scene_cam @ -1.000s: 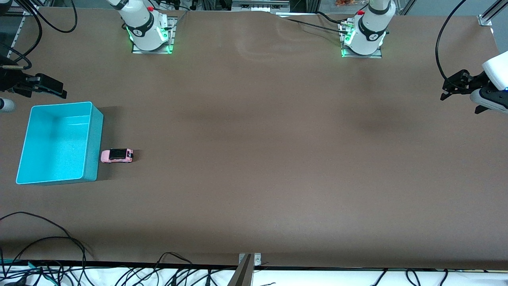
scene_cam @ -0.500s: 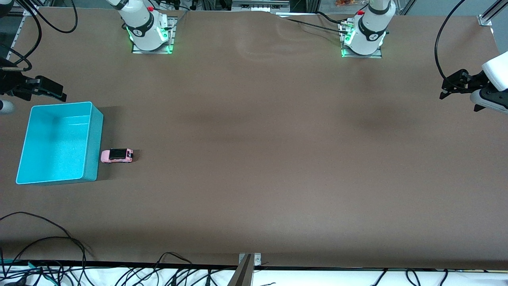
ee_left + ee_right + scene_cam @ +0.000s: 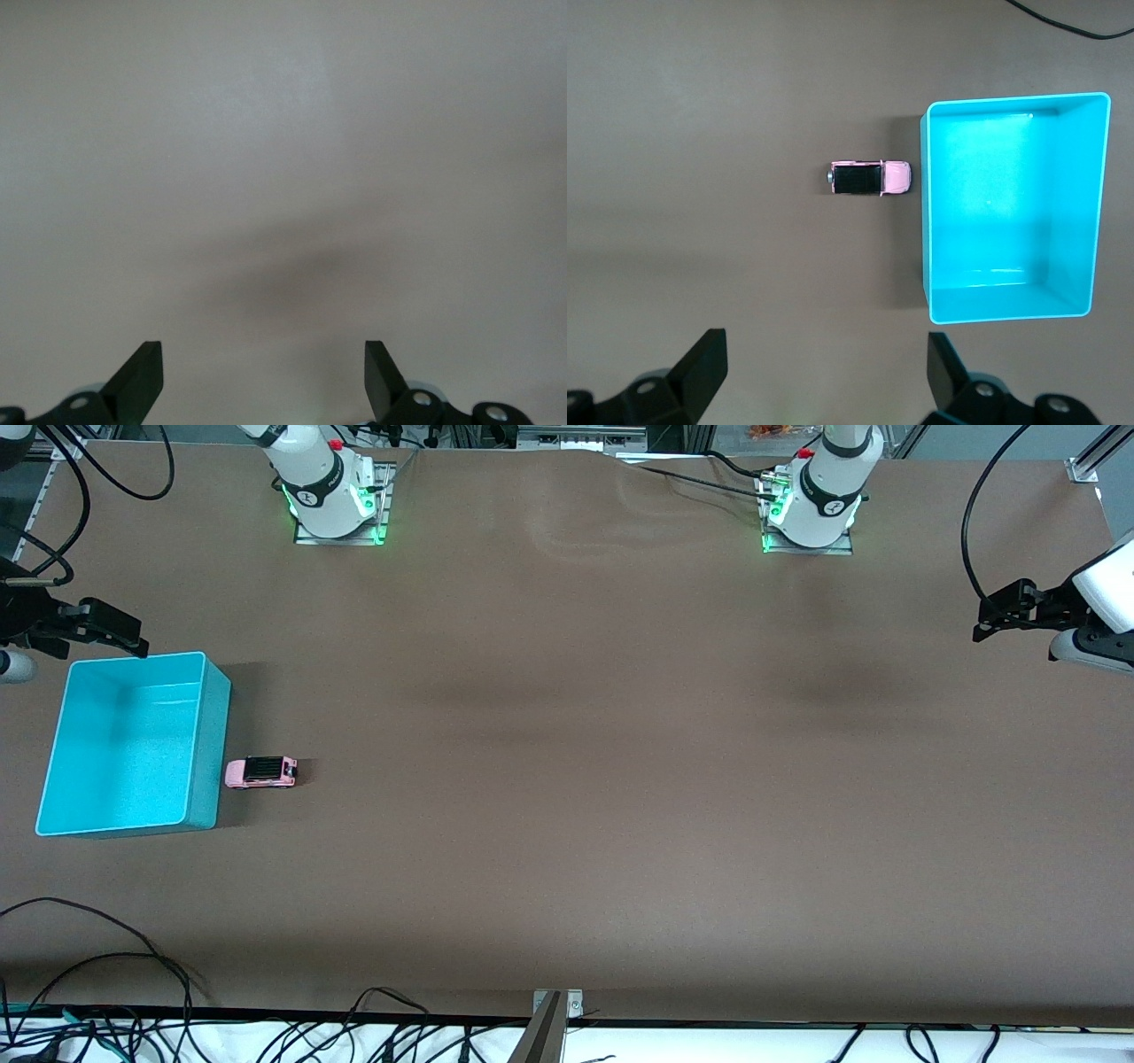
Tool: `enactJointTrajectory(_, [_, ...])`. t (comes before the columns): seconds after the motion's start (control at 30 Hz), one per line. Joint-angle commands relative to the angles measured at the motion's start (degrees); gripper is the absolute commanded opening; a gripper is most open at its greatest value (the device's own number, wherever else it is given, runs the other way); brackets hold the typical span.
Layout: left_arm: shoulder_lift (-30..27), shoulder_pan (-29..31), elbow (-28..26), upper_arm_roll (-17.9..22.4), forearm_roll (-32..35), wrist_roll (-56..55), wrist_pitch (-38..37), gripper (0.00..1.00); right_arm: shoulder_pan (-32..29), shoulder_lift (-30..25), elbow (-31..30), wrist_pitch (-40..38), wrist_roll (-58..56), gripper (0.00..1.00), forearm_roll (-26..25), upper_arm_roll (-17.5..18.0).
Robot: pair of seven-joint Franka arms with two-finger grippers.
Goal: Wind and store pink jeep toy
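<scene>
The pink jeep toy [image 3: 260, 771] stands on the brown table, close beside the turquoise bin [image 3: 209, 735] and just apart from its wall. The bin holds nothing. My right gripper [image 3: 137, 638] hangs open and empty over the table by the bin's edge farthest from the front camera. In the right wrist view the right gripper [image 3: 827, 354] is wide open, with the jeep [image 3: 871, 178] and the bin [image 3: 924, 212] below it. My left gripper [image 3: 978, 622] is up at the left arm's end of the table. It is open and empty [image 3: 263, 372] over bare table.
The arm bases [image 3: 332, 500] [image 3: 811, 509] stand along the table's edge farthest from the front camera. Loose black cables [image 3: 97, 974] and a metal bracket [image 3: 558, 1005] lie along the nearest edge. Wide brown tabletop [image 3: 567, 779] lies between the jeep and the left gripper.
Both grippers have shifted slightly, the right one a little toward the bin and the left one a little inward over the table. The jeep and the bin have not moved.
</scene>
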Motion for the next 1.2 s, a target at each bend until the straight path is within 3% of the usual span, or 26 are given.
enactJointTrajectory(0.0, [-0.5, 0.0, 2.9, -0.1, -0.9, -2.2, -2.5, 1.00, -0.1, -0.6, -0.9, 0.5, -0.5, 1.00, 0.5, 0.1])
enactJointTrajectory(0.53, [0.1, -0.1, 7.0, -0.9, -0.1, -3.3, -3.3, 1.00, -0.1, -1.5, -5.0, 2.5, -0.4, 1.00, 0.6, 0.3])
enactJointTrajectory(0.8, [0.2, 0.6, 7.3, -0.5, -0.8, -3.5, -3.4, 1.00, -0.2, -5.6, -17.0, 14.3, -2.0, 1.00, 0.5, 0.6])
enactJointTrajectory(1.0, [0.6, 1.0, 7.4, -0.5, -0.8, -3.3, -3.3, 1.00, 0.0, -5.2, -19.8, 17.8, -5.3, 1.00, 0.6, 1.7])
enactJointTrajectory(1.17, [0.7, 1.1, 7.6, -0.5, -0.8, -3.0, -3.3, 1.00, -0.1, -5.1, -24.7, 22.0, -16.5, 1.00, 0.8, 1.8])
